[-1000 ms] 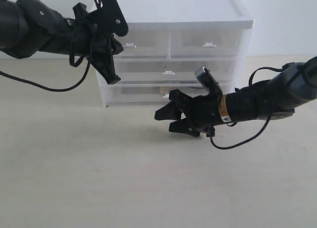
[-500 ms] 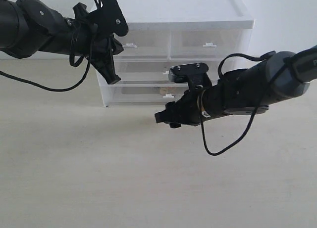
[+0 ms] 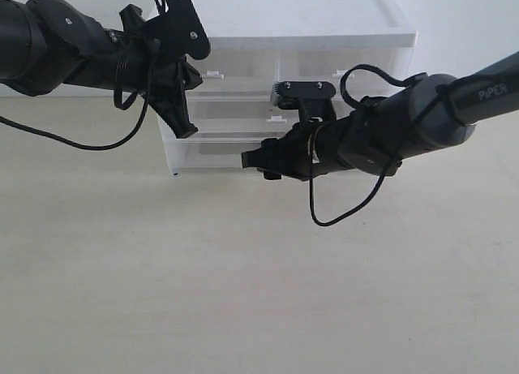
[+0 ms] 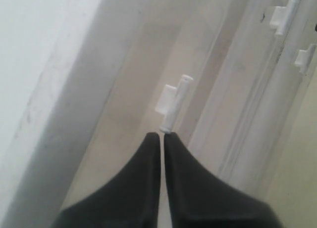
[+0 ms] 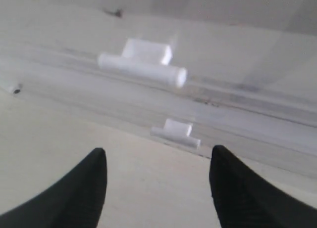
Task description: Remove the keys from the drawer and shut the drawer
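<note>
The drawer (image 3: 207, 153) is the lowest, full-width tier of the white cabinet (image 3: 308, 21). My right arm covers its middle and handle in the exterior view. My right gripper (image 3: 253, 163) hangs open just in front of that drawer front, holding nothing. In the right wrist view the gripper (image 5: 158, 150) points a little below the drawer's small tab handle (image 5: 177, 131). The larger handle (image 5: 143, 65) belongs to the middle tier. The keys are hidden. My left gripper (image 3: 186, 132) is shut at the cabinet's left edge, its tips (image 4: 162, 134) at the end of an upper half-width drawer's handle (image 4: 173, 102).
The beige table (image 3: 203, 277) stretches out in front of the cabinet. A black cable (image 3: 324, 216) loops below my right arm. Another cable (image 3: 73, 143) droops from my left arm. Two more tab handles (image 4: 282, 15) (image 4: 303, 57) show in the left wrist view.
My right arm has swung left and up to the cabinet front, turning its wrist. It now covers the lowest drawer's handle and a gold glint seen there earlier. The left arm has not moved.
</note>
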Controlling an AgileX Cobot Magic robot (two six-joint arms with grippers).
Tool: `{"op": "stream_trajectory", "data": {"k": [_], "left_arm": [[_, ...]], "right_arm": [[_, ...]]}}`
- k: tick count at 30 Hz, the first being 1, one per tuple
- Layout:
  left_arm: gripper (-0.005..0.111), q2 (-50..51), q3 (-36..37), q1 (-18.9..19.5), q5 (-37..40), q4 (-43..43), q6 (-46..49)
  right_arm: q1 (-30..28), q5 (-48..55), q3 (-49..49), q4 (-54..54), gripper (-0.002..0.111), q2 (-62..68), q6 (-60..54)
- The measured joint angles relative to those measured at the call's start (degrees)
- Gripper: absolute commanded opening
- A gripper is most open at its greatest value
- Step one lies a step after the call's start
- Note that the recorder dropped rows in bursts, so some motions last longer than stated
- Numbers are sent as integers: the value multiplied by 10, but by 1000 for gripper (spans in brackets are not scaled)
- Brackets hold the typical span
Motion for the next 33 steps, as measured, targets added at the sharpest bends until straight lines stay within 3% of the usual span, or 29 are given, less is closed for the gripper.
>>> {"op": "stream_trajectory", "data": {"k": [26,29,33], "left_arm": [[4,0,0,0,0,0,0],[4,0,0,0,0,0,0],[4,0,0,0,0,0,0]], "right_arm": [[7,47,-57,20,53,48,-4],[7,48,-58,20,46,48,-4],[7,46,-59,20,25,50,-8]]}}
